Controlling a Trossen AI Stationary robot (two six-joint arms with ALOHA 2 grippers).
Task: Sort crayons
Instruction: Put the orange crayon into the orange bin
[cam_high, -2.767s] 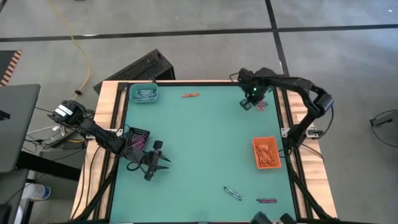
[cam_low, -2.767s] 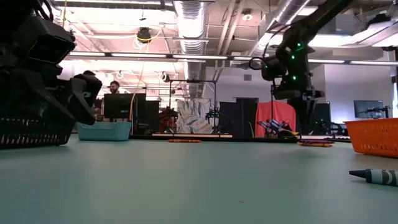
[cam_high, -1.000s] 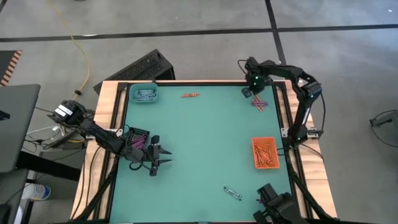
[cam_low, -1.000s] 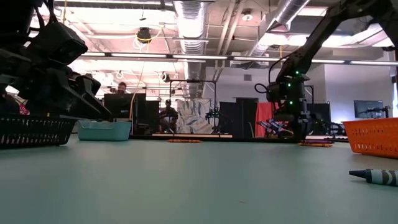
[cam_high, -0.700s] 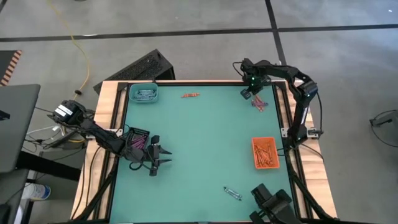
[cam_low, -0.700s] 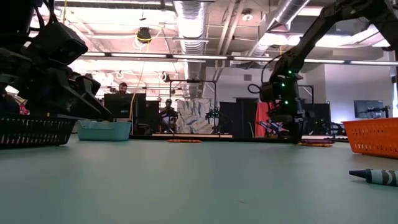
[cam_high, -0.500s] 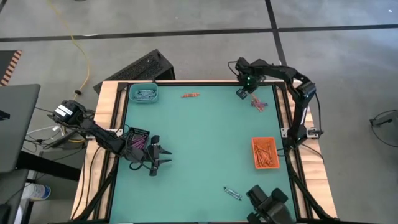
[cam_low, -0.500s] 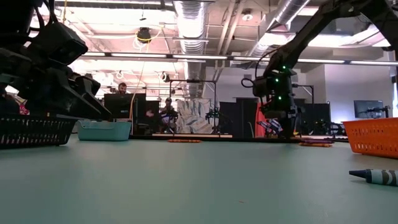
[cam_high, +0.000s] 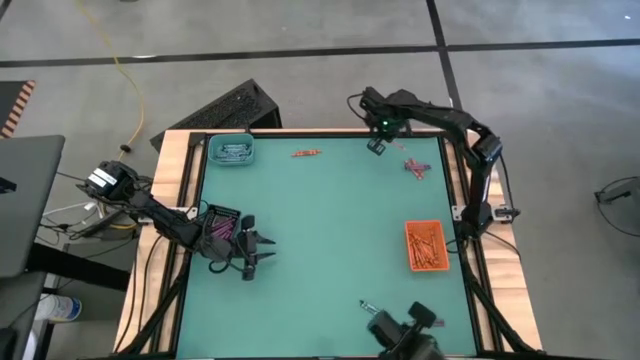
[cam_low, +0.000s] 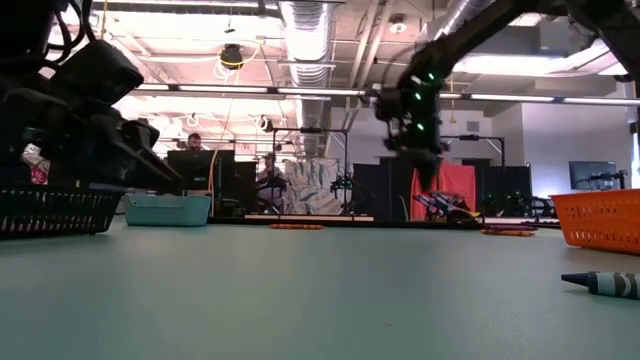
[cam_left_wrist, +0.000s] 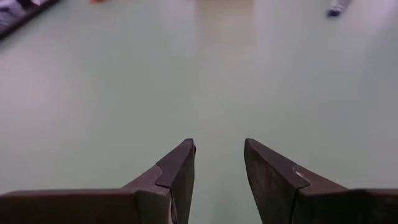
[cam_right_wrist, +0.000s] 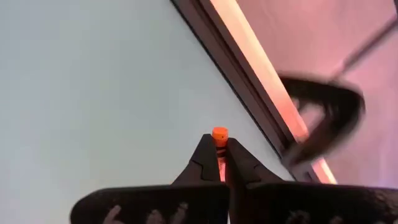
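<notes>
My right gripper (cam_high: 378, 143) hangs over the table's far edge, shut on an orange crayon (cam_right_wrist: 219, 132). An orange-red crayon (cam_high: 306, 153) lies near the far edge, and a purple and an orange-red crayon lie crossed at the far right. A blue-grey crayon (cam_low: 600, 283) lies near the front right. My left gripper (cam_high: 250, 252) is open and empty (cam_left_wrist: 219, 149), low over the table beside the black tray (cam_high: 220, 222). My right gripper pinches the orange crayon between its two fingertips (cam_right_wrist: 205, 149). The crayon lies along the fingers and its flat end (cam_right_wrist: 219, 131) sticks out past their tips. It is lifted clear of the table.
A teal tray (cam_high: 231, 151) with pale crayons stands at the far left and an orange tray (cam_high: 427, 245) with orange crayons at the right. A dark object (cam_high: 400, 330) stands over the near edge, beside the blue-grey crayon (cam_high: 368, 304).
My right gripper has gone up and toward the table's left edge along the far edge, away from the crossed crayons, after closing. The dark object at the near edge has moved toward the left.
</notes>
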